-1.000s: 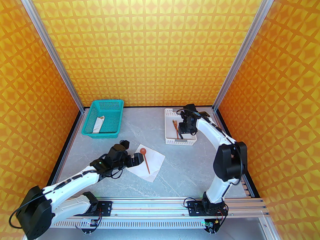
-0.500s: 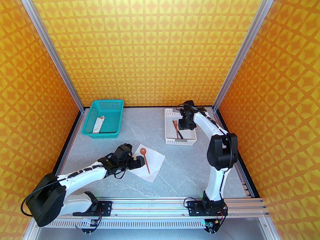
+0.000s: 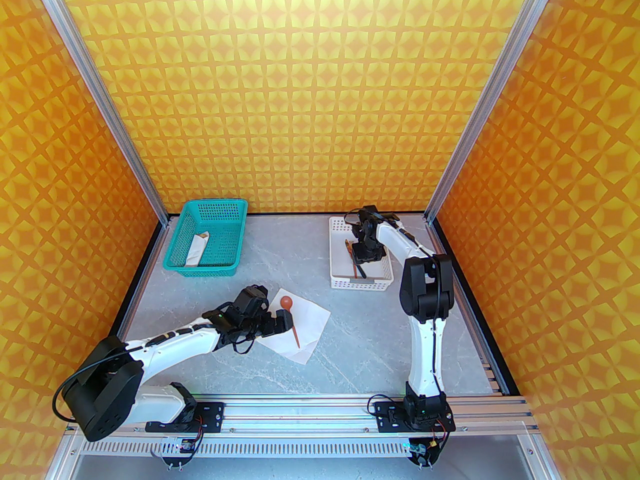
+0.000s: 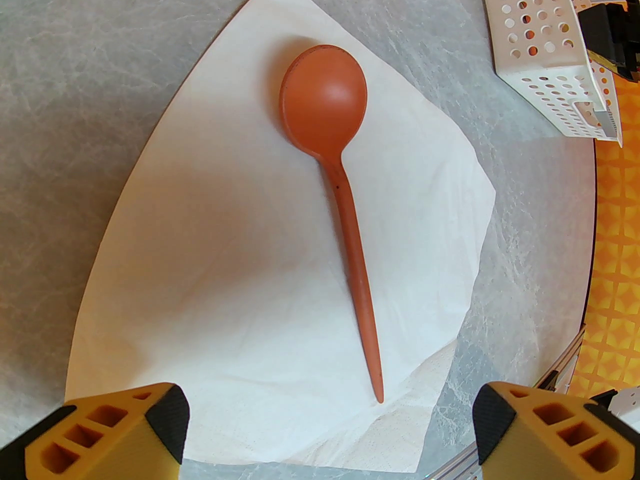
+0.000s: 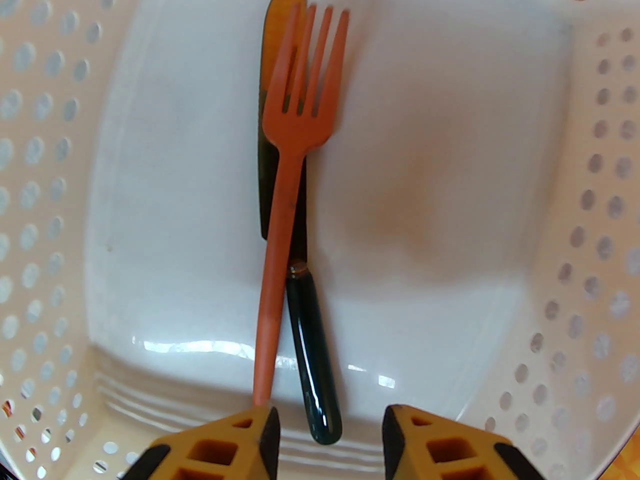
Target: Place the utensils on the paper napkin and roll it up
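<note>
**Spoon [image 3: 286, 302] on the paper napkin [image 3: 312, 320]; fork [image 5: 285, 218] and knife [image 5: 312, 358] in the white basket [image 3: 360, 283]**

At the upper left of the grey table [image 3: 360, 348] in the top view stands a teal basket [image 3: 220, 265]. A slim white paper tube [image 3: 196, 250] lies inside it.

Below and to the right of it, left of centre, the left gripper [image 3: 280, 322] hangs over the napkin's left part. Its jaws are spread wide and hold nothing. In the left wrist view its two yellow fingers [image 4: 125, 428] sit in the bottom corners of the frame, one over the napkin's lower left edge and one past its lower right edge.

The napkin lies flat on the table, turned like a diamond. The reddish-brown spoon rests on it, bowl toward the top of the frame and handle tip toward the bottom. At the lower right edge in the left wrist view a second layer of paper shows under the handle tip.

Right of centre, near the back of the table, the white perforated basket holds the other two utensils. In the right wrist view the orange fork lies on top of the knife, tines over the orange blade, both pointing to the top of the frame. The right gripper [image 5: 327, 428] is down inside the basket, its jaws partly apart and closed on nothing. The dark knife handle's end lies in the gap with space on each side, and the fork's handle end meets the tip of the left-hand finger.
</note>
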Robot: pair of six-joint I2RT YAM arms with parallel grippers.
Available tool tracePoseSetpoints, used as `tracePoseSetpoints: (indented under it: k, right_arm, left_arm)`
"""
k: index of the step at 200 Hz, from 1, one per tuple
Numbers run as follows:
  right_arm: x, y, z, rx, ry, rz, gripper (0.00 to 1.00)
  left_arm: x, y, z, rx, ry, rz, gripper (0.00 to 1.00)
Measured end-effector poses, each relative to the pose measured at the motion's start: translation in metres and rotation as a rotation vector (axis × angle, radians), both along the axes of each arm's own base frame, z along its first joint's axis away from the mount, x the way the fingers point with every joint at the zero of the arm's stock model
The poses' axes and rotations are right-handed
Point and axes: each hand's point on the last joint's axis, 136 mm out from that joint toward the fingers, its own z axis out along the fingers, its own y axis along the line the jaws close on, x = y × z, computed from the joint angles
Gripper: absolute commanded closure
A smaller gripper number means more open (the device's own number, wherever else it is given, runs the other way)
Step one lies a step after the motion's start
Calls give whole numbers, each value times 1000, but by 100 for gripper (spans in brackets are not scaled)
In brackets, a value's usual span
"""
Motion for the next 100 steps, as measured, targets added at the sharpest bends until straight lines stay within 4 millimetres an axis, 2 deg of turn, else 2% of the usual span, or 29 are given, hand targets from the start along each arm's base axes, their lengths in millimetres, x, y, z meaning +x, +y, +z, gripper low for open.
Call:
tracePoseSetpoints:
  k: [42, 100]
  right_arm:
    - [-1, 0, -16, -4, 40, 5, 61]
    - [4, 1, -22, -5, 44, 8, 66]
  left_arm:
    - [6, -5, 1, 3, 1, 0, 1]
    - [12, -9, 1, 6, 1, -3, 1]
